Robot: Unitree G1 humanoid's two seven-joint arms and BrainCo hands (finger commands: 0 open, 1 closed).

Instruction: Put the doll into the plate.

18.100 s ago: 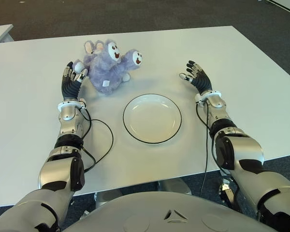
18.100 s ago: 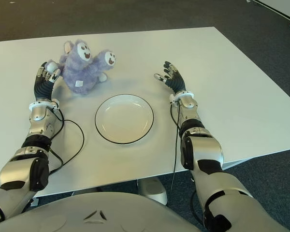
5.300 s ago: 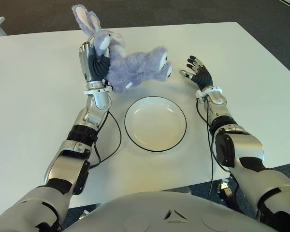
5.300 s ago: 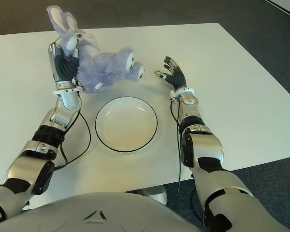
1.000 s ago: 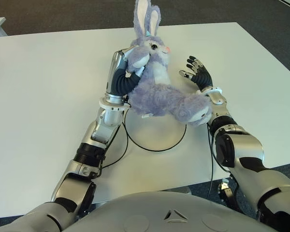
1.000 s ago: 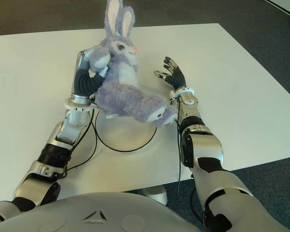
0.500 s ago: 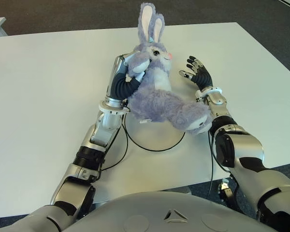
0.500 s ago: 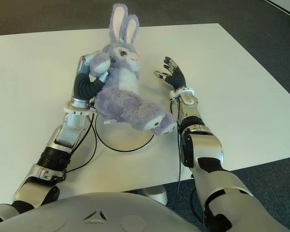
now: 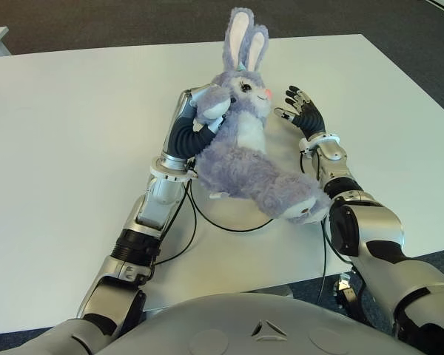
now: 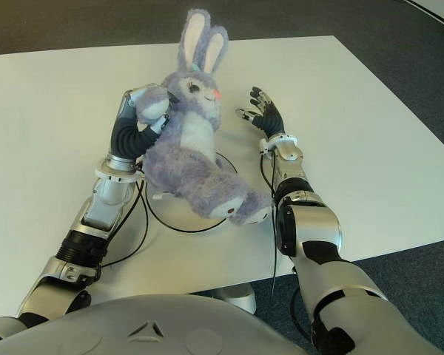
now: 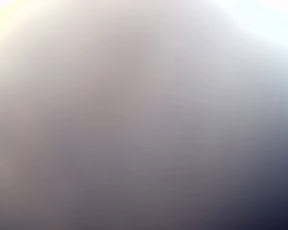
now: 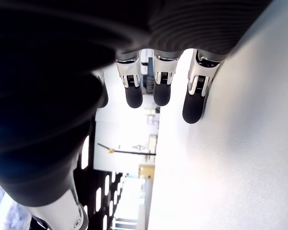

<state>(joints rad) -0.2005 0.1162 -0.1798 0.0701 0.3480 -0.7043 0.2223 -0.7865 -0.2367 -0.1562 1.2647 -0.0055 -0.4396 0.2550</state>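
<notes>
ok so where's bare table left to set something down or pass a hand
Bare table runs wide to the robot's left of the left hand, along the far edge behind the doll, and right of the open right hand. The middle is crowded: the left hand holds the doll over the plate, its feet close to the right forearm.

Left robot hand (image 10: 144, 111) clamped around one arm of a purple plush rabbit (image 10: 192, 151), holding it upright with ears up. Rabbit's body and feet hanging over a white dark-rimmed plate (image 10: 226, 164), just beside that hand, mostly hidden. Right robot hand (image 10: 263, 115) near the rabbit's head, fingers spread, empty, over the white tabletop (image 10: 355, 133).
</notes>
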